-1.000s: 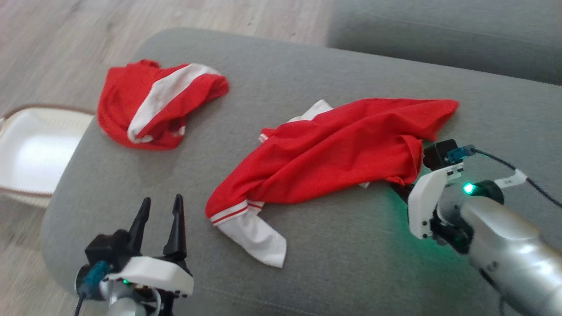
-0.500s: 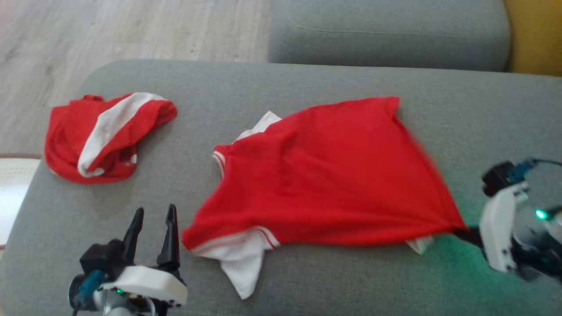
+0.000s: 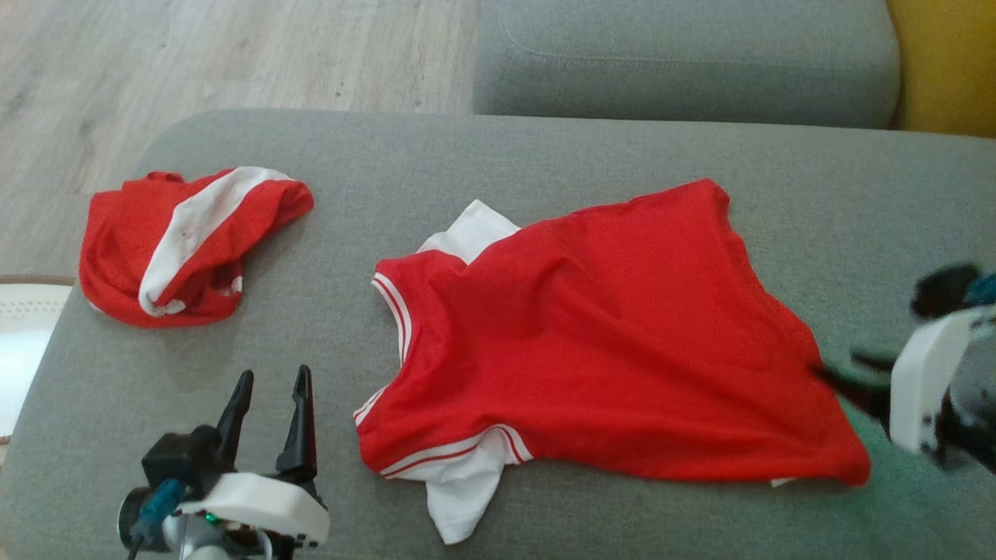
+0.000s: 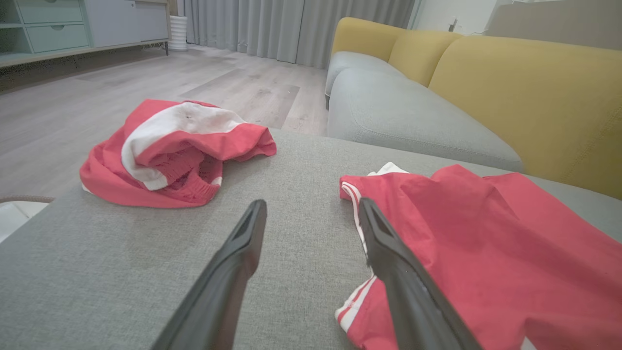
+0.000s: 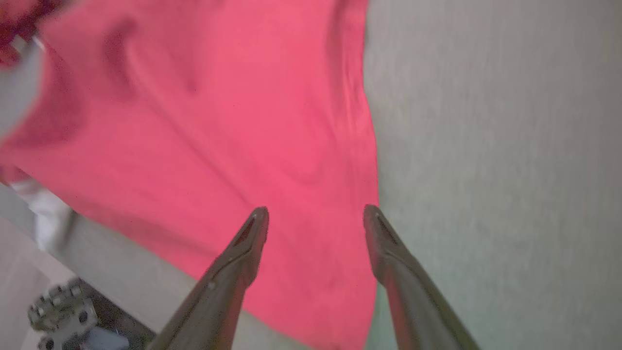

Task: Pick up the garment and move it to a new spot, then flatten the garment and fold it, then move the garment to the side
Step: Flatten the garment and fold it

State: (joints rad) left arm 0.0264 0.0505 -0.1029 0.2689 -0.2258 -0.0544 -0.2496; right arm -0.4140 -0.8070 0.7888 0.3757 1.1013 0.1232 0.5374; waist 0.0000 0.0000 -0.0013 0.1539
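The garment [image 3: 607, 350], a red shirt with white sleeves and striped trim, lies spread across the grey ottoman [image 3: 467, 171]. My right gripper [image 3: 844, 367] is blurred at the shirt's right hem, fingers pointing at it, open with nothing between them. In the right wrist view the right gripper [image 5: 316, 210] hovers over the red cloth [image 5: 218, 121] near its edge. My left gripper [image 3: 272, 375] stands open at the lower left, just left of the shirt's striped collar. In the left wrist view the left gripper [image 4: 312, 204] is empty, with the shirt [image 4: 486, 253] beside its right finger.
A second red and white garment [image 3: 187, 241] lies crumpled at the ottoman's far left corner. A white basket [image 3: 23, 327] sits on the floor at the left. Beyond the ottoman are a grey sofa seat [image 3: 685, 62] and a yellow backrest [image 3: 945, 62].
The head camera shifted. My right gripper pulled the shirt's hem to the right, spreading the cloth, then opened and let it go. The left gripper stayed still.
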